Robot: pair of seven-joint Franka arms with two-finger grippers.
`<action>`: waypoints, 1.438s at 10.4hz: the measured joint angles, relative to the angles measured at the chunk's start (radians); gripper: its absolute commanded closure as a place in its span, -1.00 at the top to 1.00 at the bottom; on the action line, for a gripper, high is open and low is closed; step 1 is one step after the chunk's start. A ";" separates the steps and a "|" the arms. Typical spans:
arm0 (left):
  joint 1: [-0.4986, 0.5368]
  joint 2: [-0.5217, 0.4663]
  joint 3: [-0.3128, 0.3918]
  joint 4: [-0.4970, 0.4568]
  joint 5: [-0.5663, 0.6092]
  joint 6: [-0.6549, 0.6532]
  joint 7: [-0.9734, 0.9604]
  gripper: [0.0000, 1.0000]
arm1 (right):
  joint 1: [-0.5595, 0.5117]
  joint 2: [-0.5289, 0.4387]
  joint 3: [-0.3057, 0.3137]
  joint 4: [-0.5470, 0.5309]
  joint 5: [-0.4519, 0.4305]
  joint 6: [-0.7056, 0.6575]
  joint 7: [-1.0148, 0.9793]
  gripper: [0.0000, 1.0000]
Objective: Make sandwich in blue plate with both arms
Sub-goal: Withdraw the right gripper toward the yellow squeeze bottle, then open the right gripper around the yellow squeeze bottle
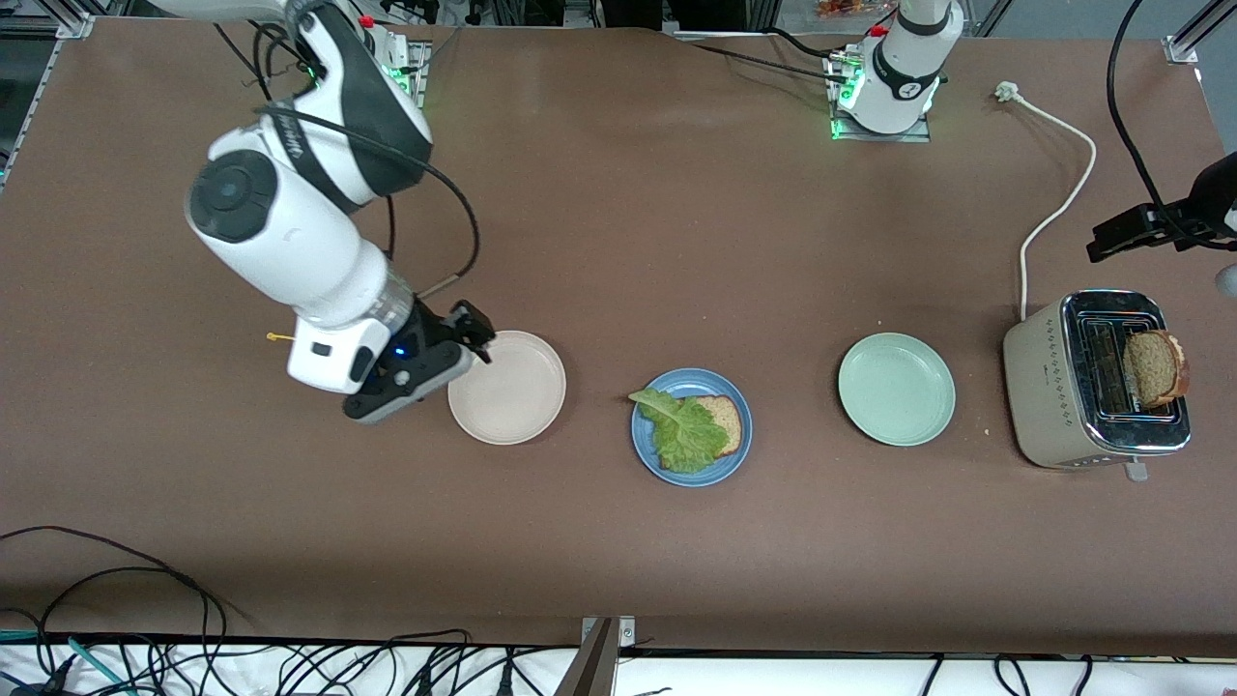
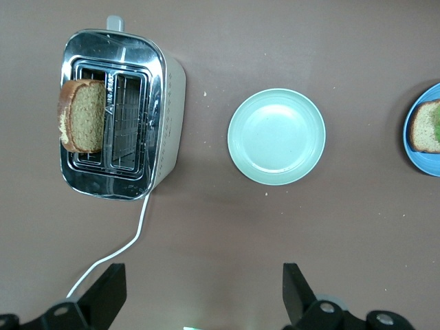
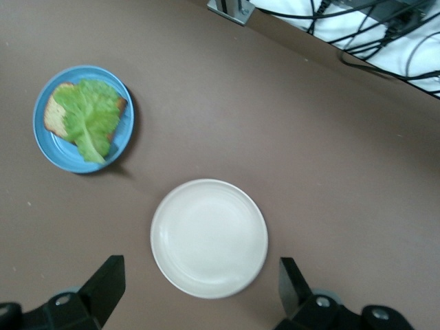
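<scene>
The blue plate (image 1: 698, 381) sits mid-table and holds one brown bread slice (image 1: 727, 421) with a ruffled lettuce leaf (image 1: 684, 433) on top. In the right wrist view the plate (image 3: 48, 148), bread (image 3: 53, 117) and lettuce (image 3: 89, 117) show the same stack. A second bread slice (image 1: 1155, 367) stands in a slot of the silver toaster (image 1: 1058, 387) at the left arm's end. My right gripper (image 1: 474, 338) hangs open and empty over the beige plate's edge (image 3: 199, 282). My left gripper (image 1: 1111, 237) is high over the bare table by the toaster's cord, open and empty (image 2: 203, 285).
A beige plate (image 1: 506, 388) lies toward the right arm's end and a mint-green plate (image 1: 896, 389) lies between the blue plate and the toaster. The toaster's white cord (image 1: 1058, 208) runs toward the robots' bases. Black cables (image 1: 116, 590) trail along the table's near edge.
</scene>
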 measured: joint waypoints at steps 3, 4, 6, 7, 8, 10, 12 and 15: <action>0.006 0.001 0.001 0.000 0.000 0.000 0.000 1.00 | -0.115 -0.123 -0.015 -0.118 0.020 -0.088 -0.127 0.98; 0.008 0.001 0.002 0.000 0.000 0.000 0.000 1.00 | -0.140 -0.166 -0.050 -0.157 0.022 -0.120 -0.177 0.98; 0.009 0.001 0.002 0.000 0.000 0.000 0.000 1.00 | -0.157 -0.252 -0.152 -0.278 0.041 -0.111 -0.319 0.98; 0.009 0.001 0.001 0.000 0.000 0.000 0.000 1.00 | -0.158 -0.284 -0.197 -0.356 0.077 -0.059 -0.405 0.99; 0.010 0.001 0.001 0.000 0.000 0.000 0.000 1.00 | -0.159 -0.307 -0.239 -0.436 0.124 0.013 -0.503 0.99; 0.010 0.001 0.001 0.000 0.000 0.000 0.000 1.00 | -0.159 -0.323 -0.321 -0.578 0.249 0.153 -0.738 0.99; 0.010 0.001 0.001 0.000 0.000 0.000 0.000 1.00 | -0.160 -0.317 -0.386 -0.680 0.450 0.232 -1.043 0.97; 0.011 0.001 0.001 0.000 0.000 0.000 0.000 1.00 | -0.172 -0.247 -0.451 -0.735 0.752 0.252 -1.504 0.97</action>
